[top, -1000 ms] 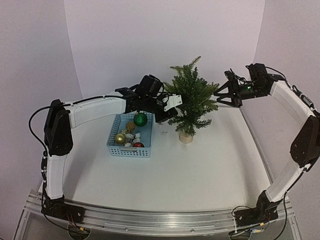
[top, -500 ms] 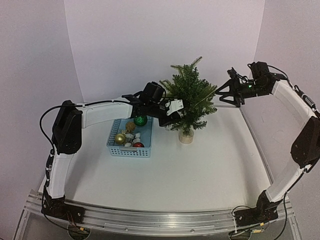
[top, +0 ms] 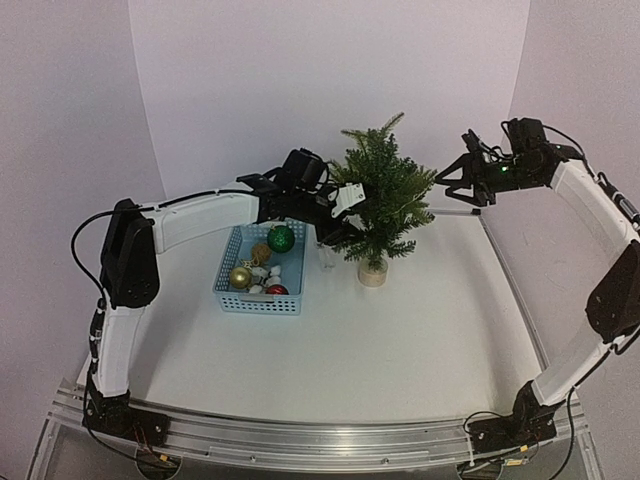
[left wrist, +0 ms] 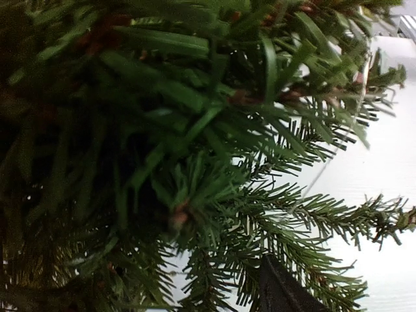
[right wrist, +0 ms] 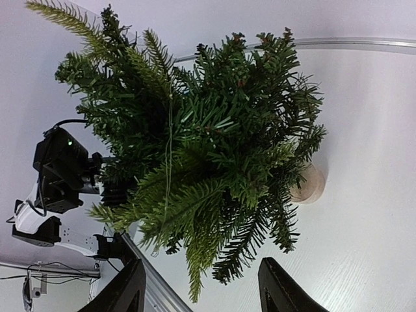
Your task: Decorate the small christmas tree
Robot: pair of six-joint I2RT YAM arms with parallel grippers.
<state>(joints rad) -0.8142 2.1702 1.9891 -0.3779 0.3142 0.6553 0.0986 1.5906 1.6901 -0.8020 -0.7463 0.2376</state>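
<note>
The small christmas tree (top: 382,195) stands on the counter (top: 400,330) beside the basket (top: 225,290), the left end effector (top: 338,222) buried in its branches, grip unreadable, and the right end effector (right wrist: 203,292) spread empty nearby.

Basket (top: 255,304) of baubles (top: 281,238) left of small christmas tree (top: 385,200), on table (top: 400,340)

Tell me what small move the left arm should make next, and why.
Probably draw the left gripper back out of the small christmas tree and toward the basket. Its wrist view shows only needles and no ornament, while a green bauble, a gold bauble and a red bauble lie in the basket, not yet hung.
</note>
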